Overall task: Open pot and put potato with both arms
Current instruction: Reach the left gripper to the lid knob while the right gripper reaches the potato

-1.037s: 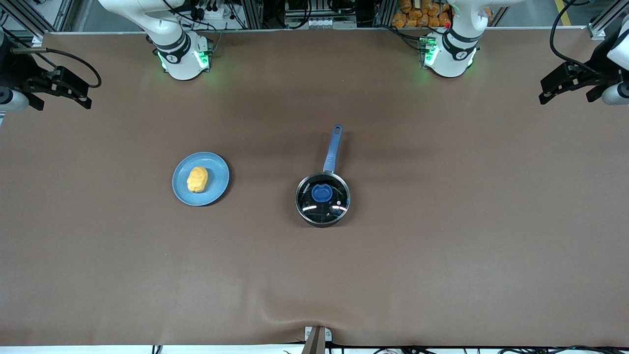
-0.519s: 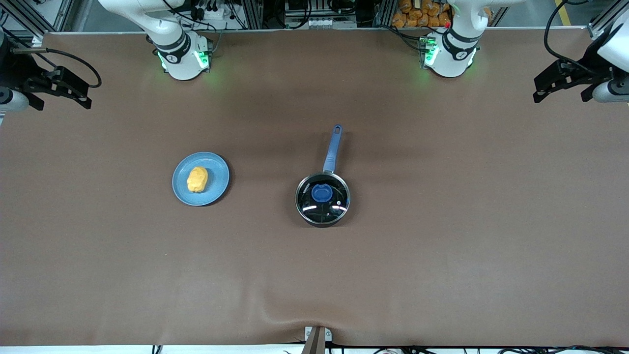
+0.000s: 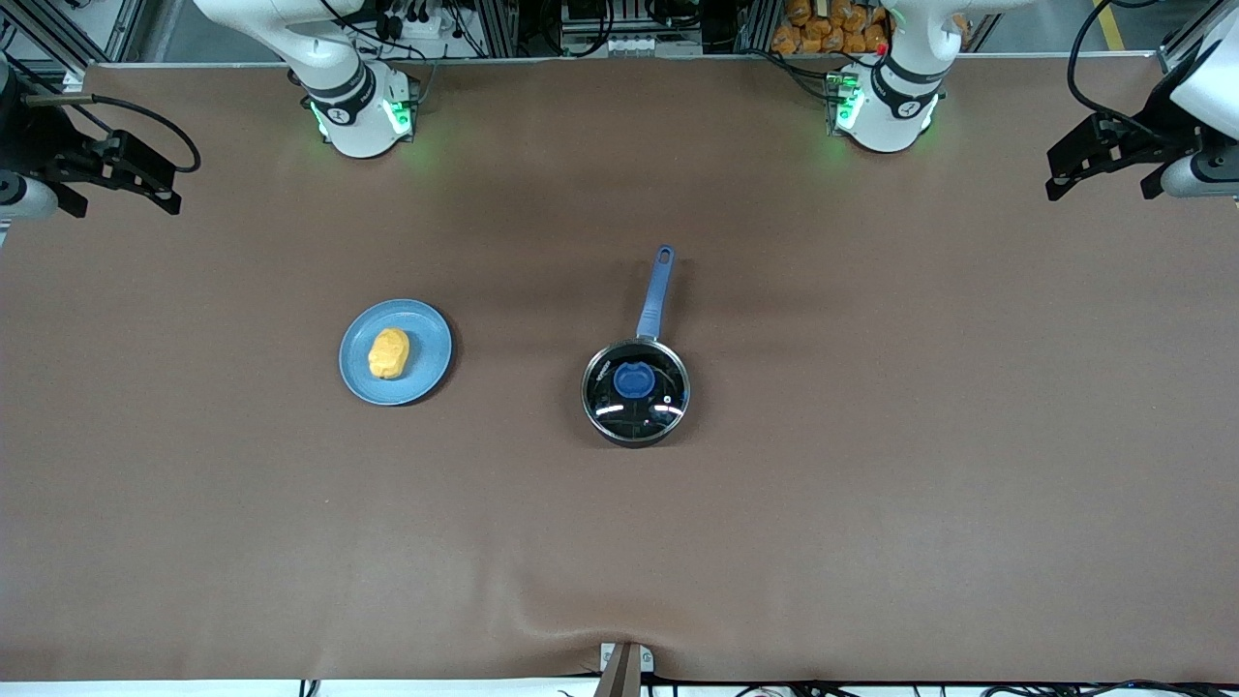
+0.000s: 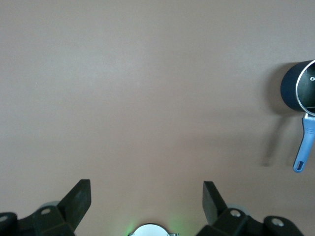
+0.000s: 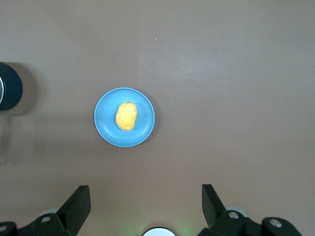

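As we look across the brown table (image 3: 871,503), we count one pot (image 3: 636,392), one glass lid (image 3: 658,409) with a blue knob (image 3: 633,380), one potato (image 3: 388,353), one plate (image 3: 426,334) and two arms. The pot is round and black, its long straight blue handle pointing toward the bases. The lid sits on it, shiny. The potato, lumpy and yellow-orange, lies on the flat blue plate toward the right arm's end. The left gripper (image 3: 1103,166) hangs over its own end of the table, fingers spread and empty, well apart from the pot. The right gripper (image 3: 116,179) waits over its end, fingers wide, holding nothing, well apart from the potato.
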Controlling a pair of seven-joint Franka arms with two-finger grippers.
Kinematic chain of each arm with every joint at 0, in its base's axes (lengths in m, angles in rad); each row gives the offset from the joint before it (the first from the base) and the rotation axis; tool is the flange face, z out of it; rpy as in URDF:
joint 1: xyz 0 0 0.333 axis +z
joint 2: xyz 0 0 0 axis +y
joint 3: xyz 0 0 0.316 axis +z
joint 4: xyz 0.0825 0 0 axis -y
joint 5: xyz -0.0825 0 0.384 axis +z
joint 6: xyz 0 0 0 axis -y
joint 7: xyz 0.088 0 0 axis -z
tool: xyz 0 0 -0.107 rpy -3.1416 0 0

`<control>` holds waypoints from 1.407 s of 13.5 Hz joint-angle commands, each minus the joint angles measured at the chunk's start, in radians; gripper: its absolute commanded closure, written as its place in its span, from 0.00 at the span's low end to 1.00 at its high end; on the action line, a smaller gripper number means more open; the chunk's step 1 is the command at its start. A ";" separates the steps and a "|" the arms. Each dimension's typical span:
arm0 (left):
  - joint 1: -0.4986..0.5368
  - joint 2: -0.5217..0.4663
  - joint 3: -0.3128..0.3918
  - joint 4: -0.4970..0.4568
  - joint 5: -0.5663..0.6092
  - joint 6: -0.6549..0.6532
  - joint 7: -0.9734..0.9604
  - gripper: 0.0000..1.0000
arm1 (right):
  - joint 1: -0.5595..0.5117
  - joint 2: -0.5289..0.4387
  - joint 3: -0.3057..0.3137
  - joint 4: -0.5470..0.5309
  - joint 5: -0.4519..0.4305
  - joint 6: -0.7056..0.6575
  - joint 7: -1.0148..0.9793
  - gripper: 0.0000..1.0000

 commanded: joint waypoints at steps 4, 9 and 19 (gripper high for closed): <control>0.004 -0.004 -0.012 0.018 0.018 -0.043 -0.006 0.00 | -0.024 -0.027 0.035 -0.068 -0.003 0.062 0.019 0.00; -0.001 -0.002 -0.013 0.018 0.004 -0.057 -0.029 0.00 | -0.018 -0.016 0.070 -0.234 0.000 0.260 0.028 0.00; -0.105 0.355 -0.306 0.128 0.009 0.171 -0.418 0.00 | -0.021 0.010 0.079 -0.493 0.091 0.527 0.062 0.00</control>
